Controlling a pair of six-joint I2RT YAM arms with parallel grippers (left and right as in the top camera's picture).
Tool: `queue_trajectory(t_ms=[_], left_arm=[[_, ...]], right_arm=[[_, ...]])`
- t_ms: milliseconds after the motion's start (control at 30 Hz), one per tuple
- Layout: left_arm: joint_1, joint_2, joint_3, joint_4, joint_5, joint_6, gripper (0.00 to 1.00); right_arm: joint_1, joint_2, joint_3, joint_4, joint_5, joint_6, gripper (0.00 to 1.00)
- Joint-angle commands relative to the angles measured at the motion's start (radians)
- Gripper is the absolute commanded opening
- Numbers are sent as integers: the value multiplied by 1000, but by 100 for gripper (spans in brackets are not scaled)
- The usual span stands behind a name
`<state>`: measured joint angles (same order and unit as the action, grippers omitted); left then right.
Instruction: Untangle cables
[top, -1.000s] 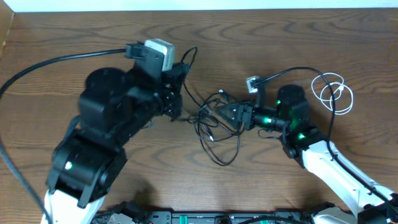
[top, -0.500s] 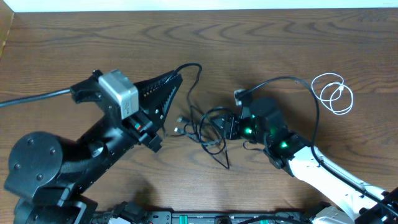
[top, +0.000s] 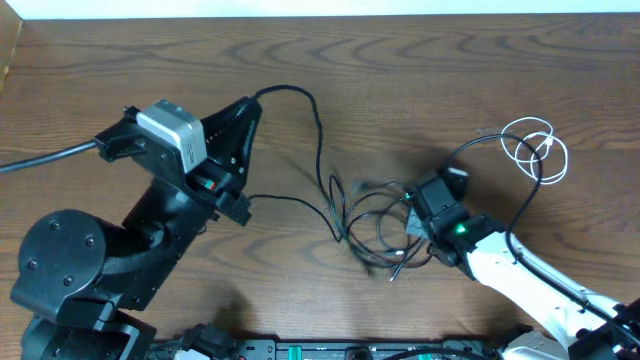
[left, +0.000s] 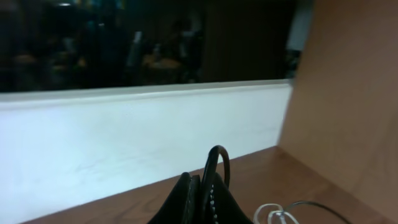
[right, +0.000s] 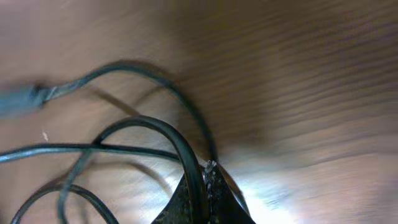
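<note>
Left gripper (top: 250, 108): squeezed tight on the black cable (top: 320, 145).
Black cable: runs down into a tangle in the middle of the table (top: 420, 80).
Right gripper (right: 204, 177): squeezed tight on a tangle loop.
White cable (top: 545, 146): coiled alone, far right.

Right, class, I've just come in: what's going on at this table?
A tangled black cable is being worked loose by a robot. The left pincer is shut on one strand, the right pincer on the loops in the middle. The tangle isn't undone yet. The white cable lies coiled apart at the right.
</note>
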<state>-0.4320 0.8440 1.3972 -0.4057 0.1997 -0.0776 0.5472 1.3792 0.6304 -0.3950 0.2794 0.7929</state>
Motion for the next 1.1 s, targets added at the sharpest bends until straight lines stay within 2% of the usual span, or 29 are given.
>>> queue_trajectory(t_ms=[0,133,367,467,533,733,833,1067], left_arm=[[5,-3,10,-22,-174,7,7],[5,-3,10,-60,-383,6,8],[5,-3,10,-151,-843,-11,8],[5,-3,9,-178,-908,-13,8],[5,0,9,-203,-908,-36,7],[5,49,9,-339,-873,-204,8],[5,103,9,-389,-747,-248,8],[5,309,8,-410,-363,-250,8]], right_arm=[[-63,2,2,-5,122,-2,1],[-138,2,2,-4,97,-2,1],[-235,2,2,-3,25,-35,1],[-253,2,2,-2,25,-43,1],[-259,2,2,-2,25,-42,1],[-259,2,2,-2,24,-42,1],[-259,2,2,-2,20,-42,1],[-258,2,2,-1,-2,-42,2]])
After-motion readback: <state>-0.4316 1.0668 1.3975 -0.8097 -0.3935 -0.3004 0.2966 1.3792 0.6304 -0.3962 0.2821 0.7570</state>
